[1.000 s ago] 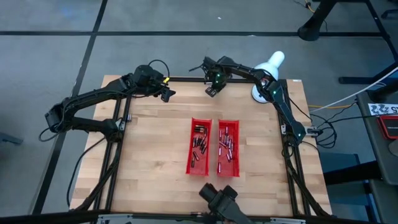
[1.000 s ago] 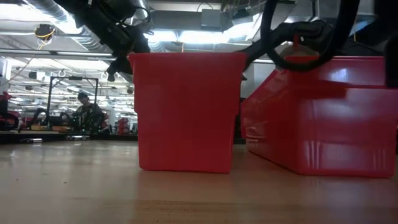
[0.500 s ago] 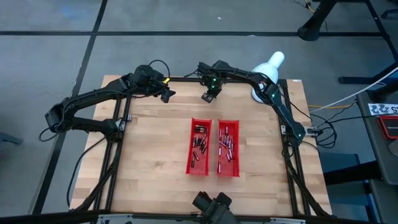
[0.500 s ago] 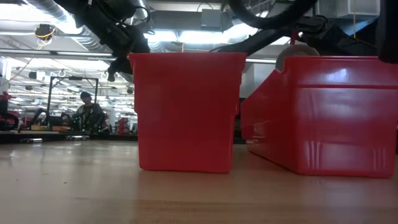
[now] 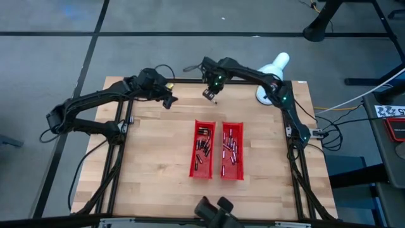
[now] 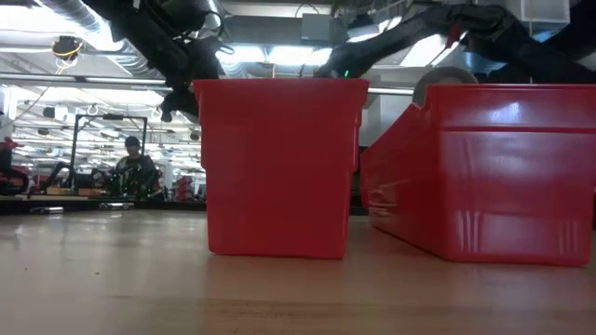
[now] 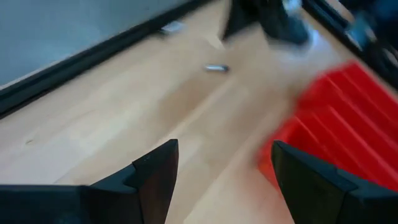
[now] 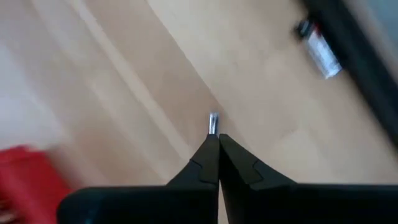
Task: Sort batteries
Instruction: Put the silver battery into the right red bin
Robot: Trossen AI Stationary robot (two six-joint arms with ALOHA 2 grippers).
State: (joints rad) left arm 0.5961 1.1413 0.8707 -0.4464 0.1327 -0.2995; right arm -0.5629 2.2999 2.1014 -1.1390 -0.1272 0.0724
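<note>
Right gripper (image 8: 217,138) is clenched over the table's (image 5: 158,152) far edge, just beside a loose battery (image 8: 213,122). Left gripper (image 7: 221,168) hangs released near the far-left corner. Two trays (image 5: 203,149) at centre hold batteries (image 5: 229,149).

even overhead light, blurred wrist views, glare on red tray (image 6: 484,177)

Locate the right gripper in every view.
High: right gripper just past the far end of the red trays.
Low: cannot be picked out; the red trays fill the foreground.
Left wrist: dark blur beyond a tray.
Right wrist: its own shut tips, centre.
Shared landmark: the red trays.
</note>
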